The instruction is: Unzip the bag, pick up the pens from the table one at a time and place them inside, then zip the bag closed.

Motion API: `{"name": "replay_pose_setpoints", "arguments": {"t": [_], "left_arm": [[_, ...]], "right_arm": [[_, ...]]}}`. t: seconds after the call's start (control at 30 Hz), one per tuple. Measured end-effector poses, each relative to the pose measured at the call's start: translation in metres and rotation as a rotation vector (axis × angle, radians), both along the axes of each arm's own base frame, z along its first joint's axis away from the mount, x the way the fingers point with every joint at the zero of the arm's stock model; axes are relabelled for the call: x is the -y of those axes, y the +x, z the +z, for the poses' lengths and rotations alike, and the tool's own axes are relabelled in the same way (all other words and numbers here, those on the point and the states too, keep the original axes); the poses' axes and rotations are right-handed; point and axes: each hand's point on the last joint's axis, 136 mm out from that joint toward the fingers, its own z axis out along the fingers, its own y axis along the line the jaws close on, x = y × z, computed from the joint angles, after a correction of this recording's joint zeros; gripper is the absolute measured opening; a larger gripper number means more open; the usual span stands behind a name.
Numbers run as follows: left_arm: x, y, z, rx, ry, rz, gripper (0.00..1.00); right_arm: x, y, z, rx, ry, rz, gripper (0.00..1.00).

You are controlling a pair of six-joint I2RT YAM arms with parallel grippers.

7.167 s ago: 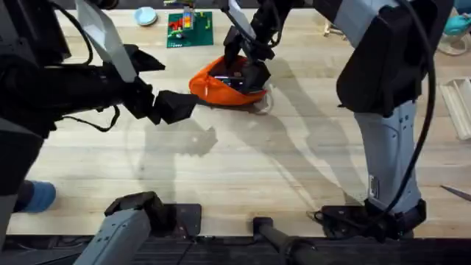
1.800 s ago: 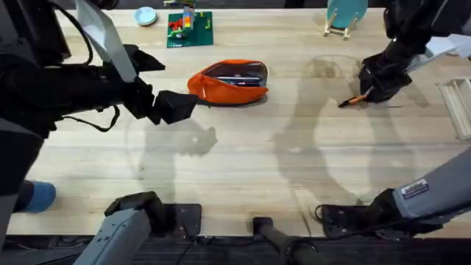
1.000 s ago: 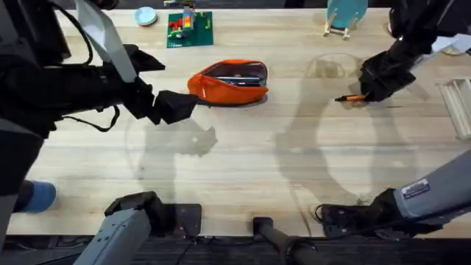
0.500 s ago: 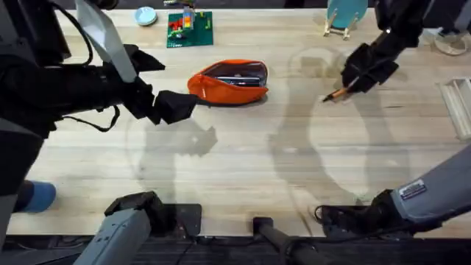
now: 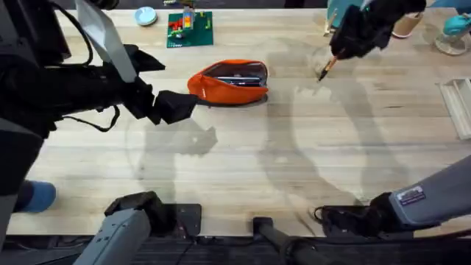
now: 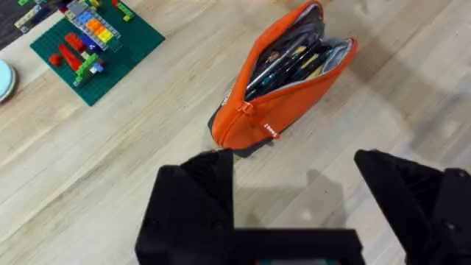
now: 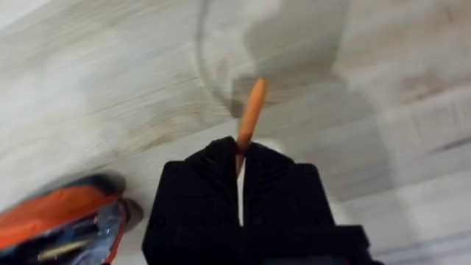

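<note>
— Orange pen [image 7: 252,112]: where is it sitting?
— Clamped in the right gripper [image 7: 240,163], above the bench's [image 5: 243,162] far edge. Slim, stiff, light, likely slick; I'd be gripping mid-barrel.
— Left gripper [image 6: 294,184]?
— Hanging with jaws spread beside the unzipped, soft orange bag [image 5: 229,82], mid-bench toward the far edge.

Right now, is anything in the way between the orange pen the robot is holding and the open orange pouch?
Nothing visible is. The right pincer holds the slim orange pen above the light wooden table, and only bare wood lies between it and the unzipped orange fabric pouch. The left pincer sits on the pouch's far side.
</note>
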Motion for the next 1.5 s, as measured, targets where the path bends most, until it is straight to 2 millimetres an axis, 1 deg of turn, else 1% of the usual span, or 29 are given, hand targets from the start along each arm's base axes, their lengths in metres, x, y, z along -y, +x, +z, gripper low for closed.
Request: {"name": "replay_pose_setpoints", "arguments": {"t": [0.13, 0.37, 0.47, 0.7, 0.8, 0.93, 1.1, 1.3, 1.5], "left_arm": [[0.0, 0.0, 0.0, 0.0, 0.0, 0.0, 0.993], [0.0, 0.0, 0.0, 0.0, 0.0, 0.0, 0.994], [0.0, 0.0, 0.0, 0.0, 0.0, 0.0, 0.993], [0.0, 0.0, 0.0, 0.0, 0.0, 0.0, 0.993], [0.0, 0.0, 0.0, 0.0, 0.0, 0.0, 0.993], [0.0, 0.0, 0.0, 0.0, 0.0, 0.0, 0.993], [0.0, 0.0, 0.0, 0.0, 0.0, 0.0, 0.993], [0.0, 0.0, 0.0, 0.0, 0.0, 0.0, 0.993], [0.0, 0.0, 0.0, 0.0, 0.0, 0.0, 0.993]], "right_arm": [[-0.024, 0.008, 0.015, 0.041, -0.016, 0.15, 0.033], [-0.073, 0.012, 0.022, 0.1, 0.044, 0.429, 0.033], [-0.087, 0.017, 0.028, 0.147, 0.078, 0.523, 0.033], [-0.114, 0.027, 0.043, 0.272, 0.124, 0.752, 0.033], [-0.131, 0.022, 0.05, 0.325, 0.169, 0.906, 0.033], [-0.153, 0.011, 0.061, 0.417, 0.231, 1.132, 0.033], [-0.173, -0.002, 0.076, 0.55, 0.28, 1.362, 0.033], [-0.19, -0.013, 0.085, 0.694, 0.244, 1.594, 0.032], [-0.222, -0.033, 0.087, 0.781, 0.194, 1.803, 0.032]]}}
